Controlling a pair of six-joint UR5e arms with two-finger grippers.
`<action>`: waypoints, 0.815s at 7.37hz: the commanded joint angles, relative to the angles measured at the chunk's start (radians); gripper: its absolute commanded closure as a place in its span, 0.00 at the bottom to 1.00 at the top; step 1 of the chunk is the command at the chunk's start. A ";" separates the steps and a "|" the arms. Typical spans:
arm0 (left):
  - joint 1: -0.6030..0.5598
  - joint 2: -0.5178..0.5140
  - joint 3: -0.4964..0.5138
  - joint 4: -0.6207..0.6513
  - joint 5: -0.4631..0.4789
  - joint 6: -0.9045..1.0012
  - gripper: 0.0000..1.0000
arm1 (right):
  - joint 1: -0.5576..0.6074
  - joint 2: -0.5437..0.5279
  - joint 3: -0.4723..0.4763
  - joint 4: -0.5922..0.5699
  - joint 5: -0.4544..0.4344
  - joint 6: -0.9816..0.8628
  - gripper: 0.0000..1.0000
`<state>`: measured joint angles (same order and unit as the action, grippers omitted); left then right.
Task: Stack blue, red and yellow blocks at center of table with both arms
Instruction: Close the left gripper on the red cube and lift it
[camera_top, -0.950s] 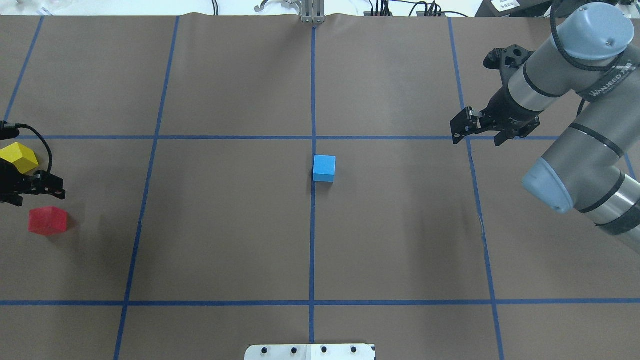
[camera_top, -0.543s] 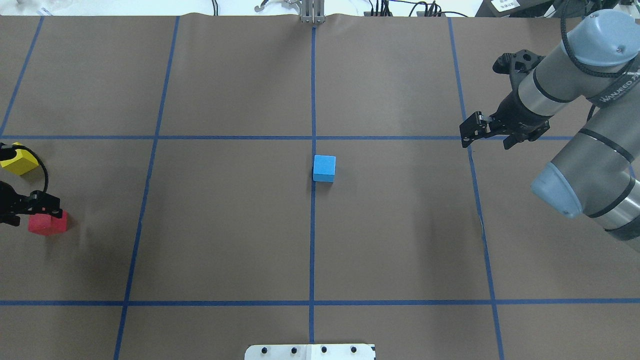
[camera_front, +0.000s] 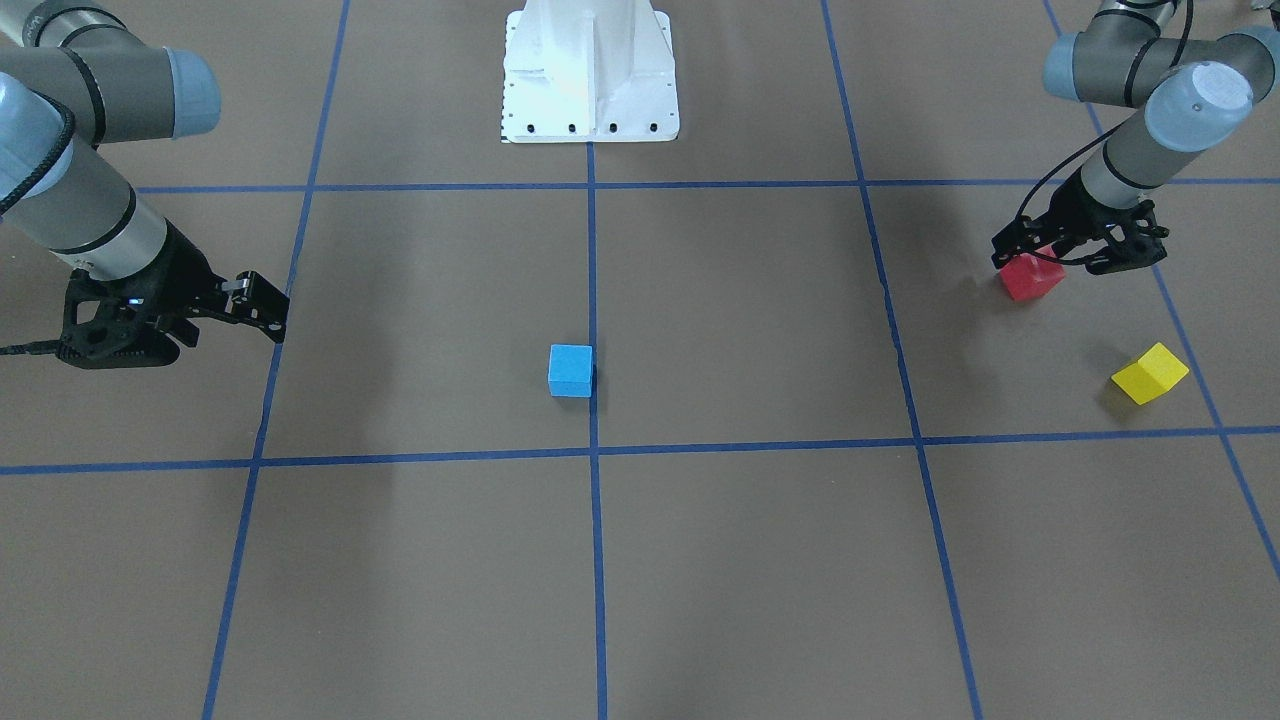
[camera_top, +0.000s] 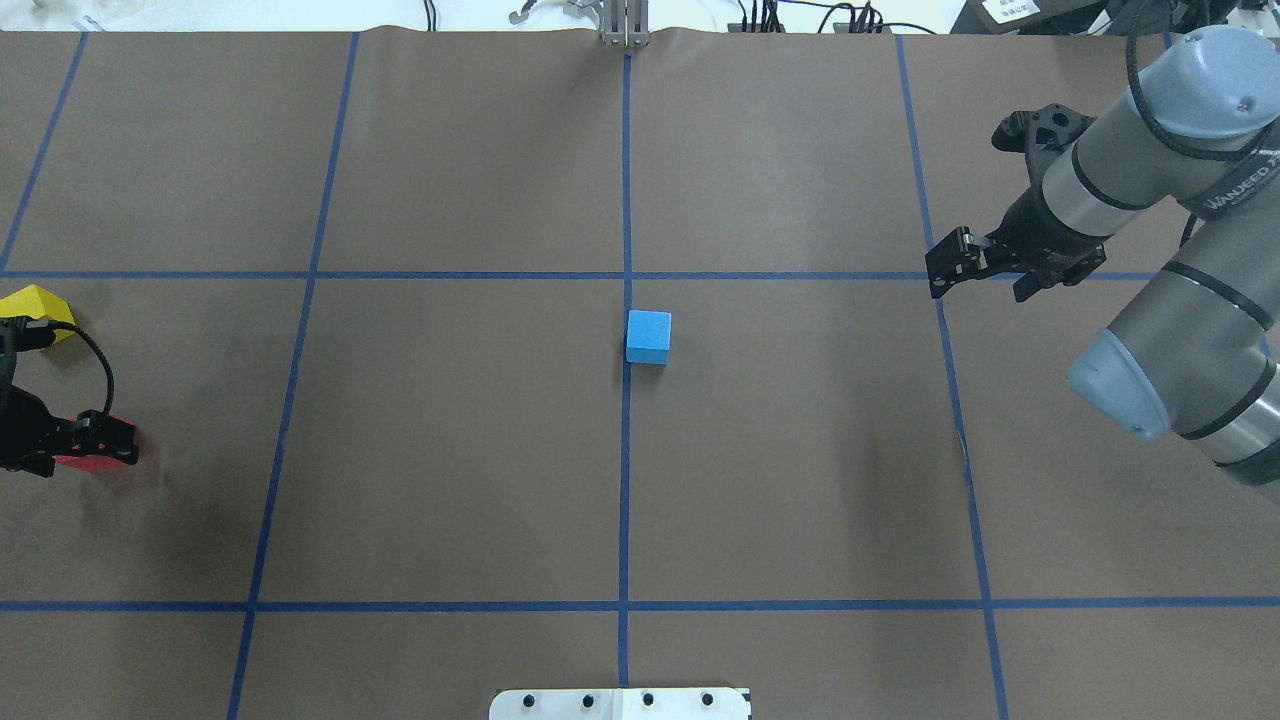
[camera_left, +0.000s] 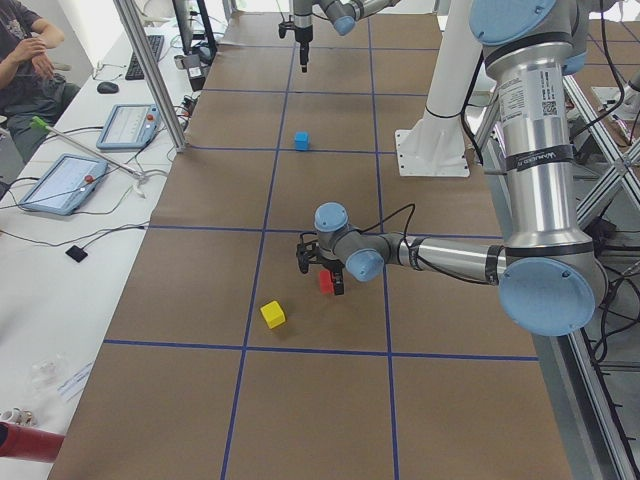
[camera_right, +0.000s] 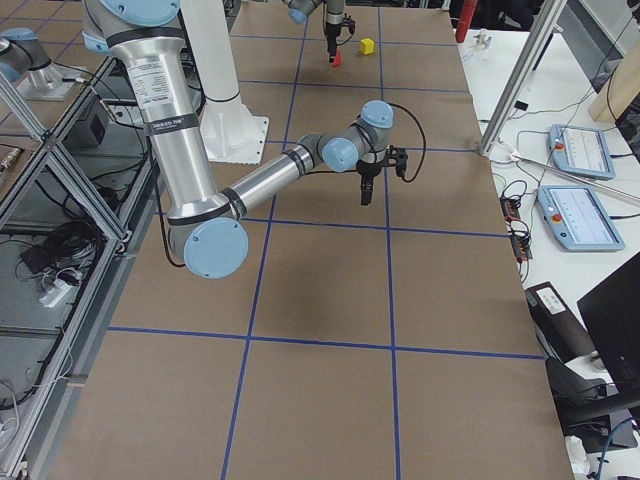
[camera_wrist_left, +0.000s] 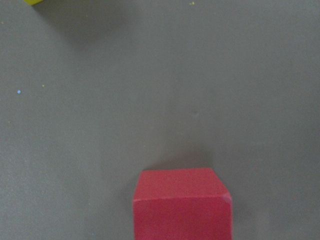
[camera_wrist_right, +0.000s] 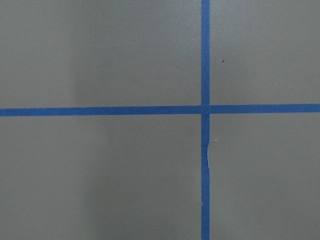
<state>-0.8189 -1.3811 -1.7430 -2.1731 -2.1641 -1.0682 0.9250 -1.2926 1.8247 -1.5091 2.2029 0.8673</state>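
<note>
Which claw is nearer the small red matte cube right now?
Left. The left claw is right over the small red matte cube; the right claw is far across the table.

This is a robotics lab: a wide brown table (camera_left: 300, 200) gridded with blue tape, a white bolted metal pedestal (camera_front: 590, 70), silver aluminium frame posts (camera_left: 150, 75), grey touchscreen control pendants with red buttons (camera_left: 60, 183) on a white side bench (camera_left: 60, 300), tangled black cables (camera_right: 60, 250), and a seated person (camera_left: 30, 50).

The right arm (camera_top: 1120, 185) and left arm (camera_front: 1115, 170) are grey and silver tubes; pale blue round joint caps (camera_top: 1200, 65) close the joints; black bands ring them, one with white lettering; a black cable (camera_top: 108, 372) loops at the wrist; the white pedestal (camera_front: 590, 70) has dark screws along its foot.
</note>
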 joint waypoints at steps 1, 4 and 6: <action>0.004 -0.004 0.005 0.001 0.027 0.004 0.14 | 0.000 -0.004 -0.001 0.001 -0.002 0.002 0.00; 0.003 -0.013 0.010 0.004 0.030 0.005 0.15 | 0.000 -0.007 -0.001 0.001 -0.002 0.006 0.00; 0.003 -0.015 0.011 0.006 0.030 0.005 0.82 | -0.002 -0.007 -0.001 0.001 -0.002 0.009 0.00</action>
<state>-0.8160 -1.3946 -1.7309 -2.1684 -2.1340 -1.0629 0.9241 -1.2992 1.8239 -1.5079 2.2013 0.8735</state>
